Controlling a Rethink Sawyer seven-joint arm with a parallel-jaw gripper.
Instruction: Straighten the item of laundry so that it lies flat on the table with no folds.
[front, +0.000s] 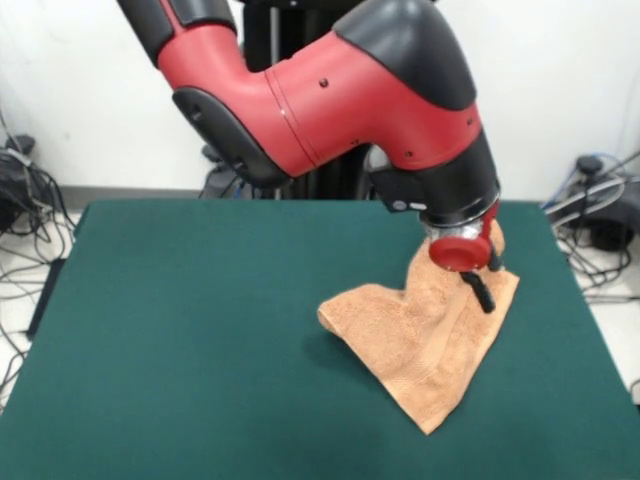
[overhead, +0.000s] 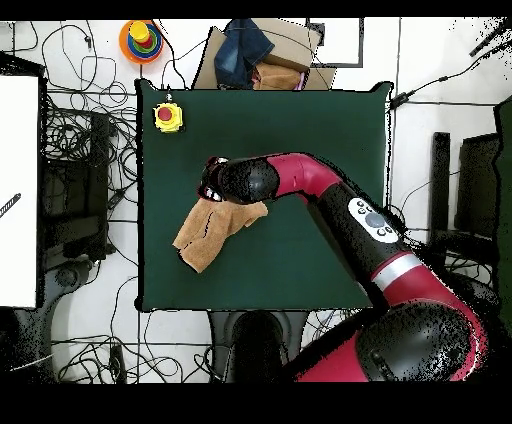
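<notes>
**One corner under the gripper, the rest of the towel trailing toward the camera side**

One arm works here, and its gripper (front: 478, 272) sits low over the far right part of the table (front: 200, 330), at the upper corner of the towel (front: 420, 335). In the front view the cloth narrows to a peak just under the red wrist, and a black finger (front: 483, 293) lies against that part. The wrist hides the contact, and I cannot tell for sure whether the jaws are open or closed on the corner.

From that peak the towel runs down and away from the robot — a crumpled, roughly triangular mass with a rolled fold at its left edge and a point nearest the camera. A stripe band shows along the lower right edge. Its long axis lies on a diagonal, from the gripper toward the table's near edge.

From overhead the towel (overhead: 212, 232) lies toward the table's left side, its upper end hidden under the wrist (overhead: 225, 182) and its body spreading toward the lower left. A yellow box with a red button (overhead: 167, 117) stands well apart, near a corner.

My judgement — drawing the corner back along that diagonal, away from the bunched end, would open the folds, since the loose cloth all lies on one side of the jaws.
</notes>
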